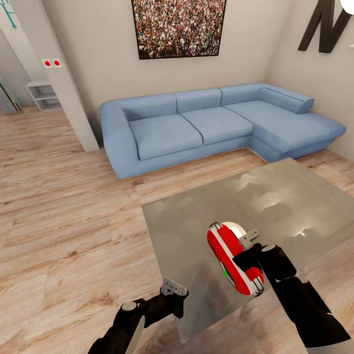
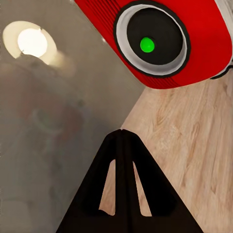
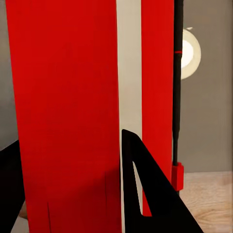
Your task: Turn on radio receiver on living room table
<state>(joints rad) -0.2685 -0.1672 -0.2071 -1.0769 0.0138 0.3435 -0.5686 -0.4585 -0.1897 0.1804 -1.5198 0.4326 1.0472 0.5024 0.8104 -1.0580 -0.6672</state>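
Note:
The red radio receiver (image 1: 231, 260) with its white stripe is tilted, just over the near part of the glossy grey table (image 1: 295, 206). My right gripper (image 1: 248, 255) is shut on it, one finger on each side of the red body (image 3: 63, 97). In the left wrist view the radio's round dark dial (image 2: 150, 43) faces the camera with its green light lit. My left gripper (image 1: 174, 290) hangs at the table's near edge, below and left of the radio, with its fingers (image 2: 124, 133) pressed together and nothing between them.
A blue sectional sofa (image 1: 206, 123) stands beyond the table against the beige wall, under a crowd picture (image 1: 179, 27). A white pillar (image 1: 64, 73) and a small shelf (image 1: 44, 93) are at the far left. Light wood floor (image 1: 73, 211) spreads left of the table.

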